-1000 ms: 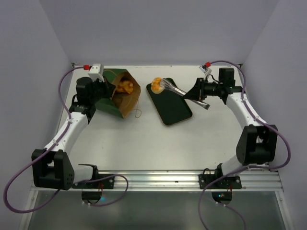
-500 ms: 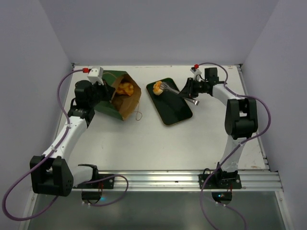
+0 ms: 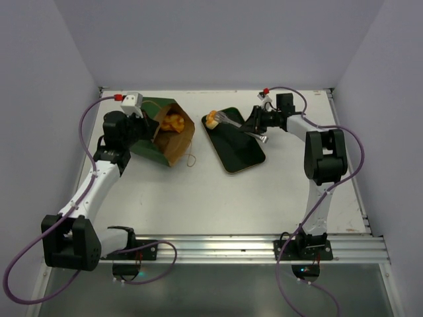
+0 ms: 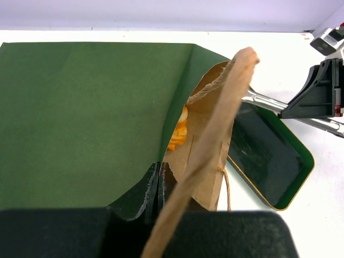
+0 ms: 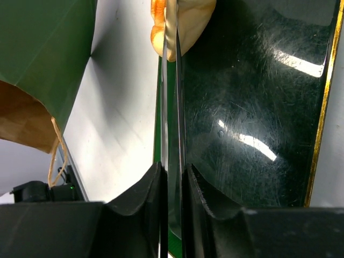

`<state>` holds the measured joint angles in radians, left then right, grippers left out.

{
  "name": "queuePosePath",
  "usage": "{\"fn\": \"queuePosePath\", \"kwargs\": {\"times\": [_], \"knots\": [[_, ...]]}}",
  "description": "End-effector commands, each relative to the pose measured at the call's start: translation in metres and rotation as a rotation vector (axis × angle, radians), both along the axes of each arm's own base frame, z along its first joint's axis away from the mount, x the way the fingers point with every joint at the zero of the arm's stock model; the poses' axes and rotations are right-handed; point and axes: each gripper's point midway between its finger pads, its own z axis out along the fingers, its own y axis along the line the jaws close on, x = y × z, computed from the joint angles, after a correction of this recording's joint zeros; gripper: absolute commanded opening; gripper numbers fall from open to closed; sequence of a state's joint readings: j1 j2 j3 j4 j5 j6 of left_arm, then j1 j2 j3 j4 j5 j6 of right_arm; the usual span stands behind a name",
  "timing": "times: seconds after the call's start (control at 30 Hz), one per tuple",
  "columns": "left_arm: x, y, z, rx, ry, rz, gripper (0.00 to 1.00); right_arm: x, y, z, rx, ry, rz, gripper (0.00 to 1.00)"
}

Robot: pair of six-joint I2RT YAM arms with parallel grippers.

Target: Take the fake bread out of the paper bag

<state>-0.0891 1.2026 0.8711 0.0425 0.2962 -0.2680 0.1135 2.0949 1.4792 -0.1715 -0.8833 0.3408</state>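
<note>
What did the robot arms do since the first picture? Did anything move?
The right gripper, shut on the metal tongs, moved left as its arm folded in. The bun pinched in the tongs shifted slightly left, to the far-left corner of the tray. Nothing was let go. The left gripper still holds the paper bag, with the other bread inside.

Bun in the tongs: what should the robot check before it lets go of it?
1. Tongs pinch the bun: ok.
2. Right gripper shut on tongs: ok.
3. Bun well inside the tray: not ok, it sits at the corner rim.
4. Bun resting on tray: cannot tell.
5. Left gripper shut on bag edge, mouth open: ok.
6. More bread to fetch in bag: ok, orange pieces show inside.
</note>
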Motion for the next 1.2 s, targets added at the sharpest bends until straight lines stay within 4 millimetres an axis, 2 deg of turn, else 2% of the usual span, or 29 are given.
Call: {"fn": "queuePosePath", "kwargs": {"times": [0.0,0.1,0.3,0.47,0.87,1.17], "knots": [[0.000,0.005,0.017,0.014,-0.063,0.006,0.00,0.007,0.008,0.013,0.039,-0.038,0.017,0.28],[0.000,0.005,0.018,0.015,-0.064,0.004,0.00,0.004,0.005,0.014,0.029,-0.048,0.013,0.36],[0.000,0.005,0.017,0.015,-0.061,0.002,0.00,-0.002,-0.007,0.020,0.024,-0.058,-0.004,0.41],[-0.001,0.005,0.017,0.015,-0.058,0.004,0.00,-0.003,-0.014,0.028,0.020,-0.074,-0.020,0.44],[-0.003,0.006,0.019,0.016,-0.061,0.004,0.00,-0.009,-0.026,0.032,0.021,-0.073,-0.044,0.49],[-0.004,0.003,0.020,0.011,-0.061,-0.012,0.00,-0.009,-0.048,0.044,0.030,-0.089,-0.089,0.54]]}}
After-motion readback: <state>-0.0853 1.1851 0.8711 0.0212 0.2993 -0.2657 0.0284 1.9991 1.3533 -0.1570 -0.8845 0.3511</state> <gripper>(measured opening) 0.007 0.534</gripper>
